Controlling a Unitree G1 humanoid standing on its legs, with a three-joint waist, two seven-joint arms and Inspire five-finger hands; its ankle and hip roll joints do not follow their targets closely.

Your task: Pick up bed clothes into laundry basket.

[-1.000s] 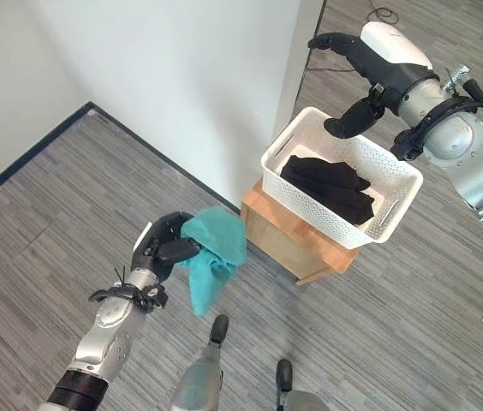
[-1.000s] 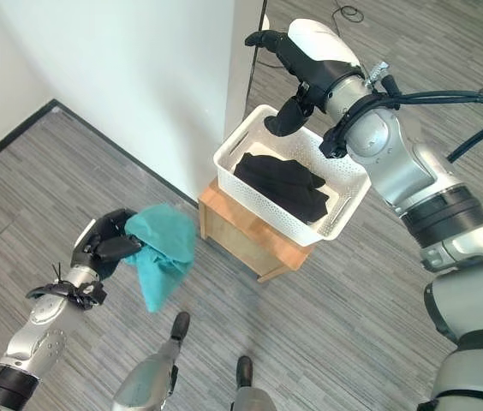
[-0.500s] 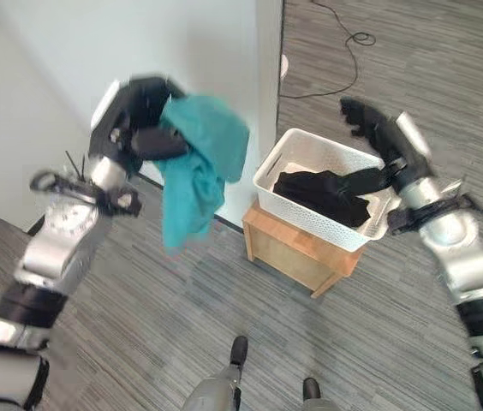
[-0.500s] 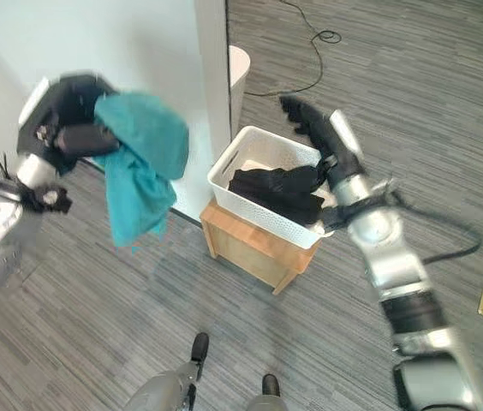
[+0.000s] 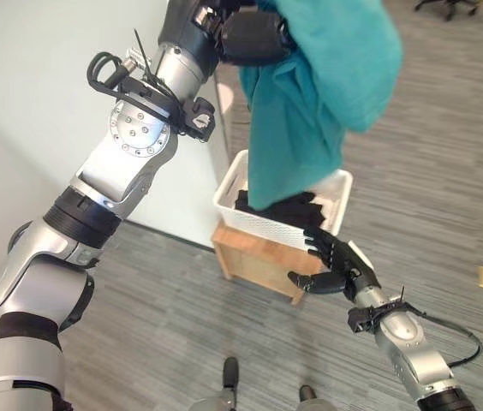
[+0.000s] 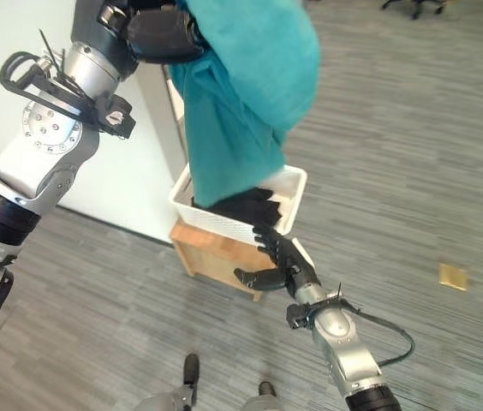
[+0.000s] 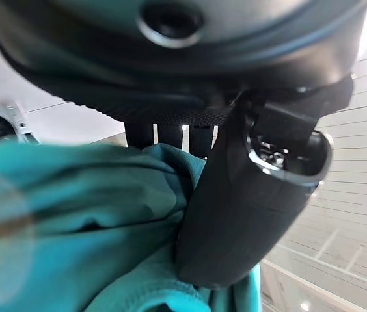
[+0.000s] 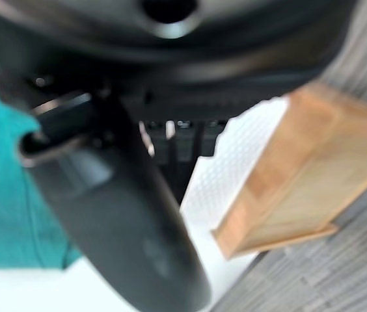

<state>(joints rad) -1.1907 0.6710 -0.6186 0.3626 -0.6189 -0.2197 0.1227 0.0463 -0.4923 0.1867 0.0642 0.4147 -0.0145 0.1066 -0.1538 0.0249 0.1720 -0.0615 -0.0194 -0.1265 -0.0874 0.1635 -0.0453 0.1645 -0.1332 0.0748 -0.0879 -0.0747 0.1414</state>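
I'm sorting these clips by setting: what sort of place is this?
Probably an office or lab room rather than a bedroom: grey striped carpet floor, a plain white wall, and a white laundry basket on a small wooden stand.

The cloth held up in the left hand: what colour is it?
Plain teal cloth, clearest in the left eye view, gripped by the left hand.

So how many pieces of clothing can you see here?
2: a teal cloth held high in the left hand, and dark clothes in the white basket. More may be hidden underneath.
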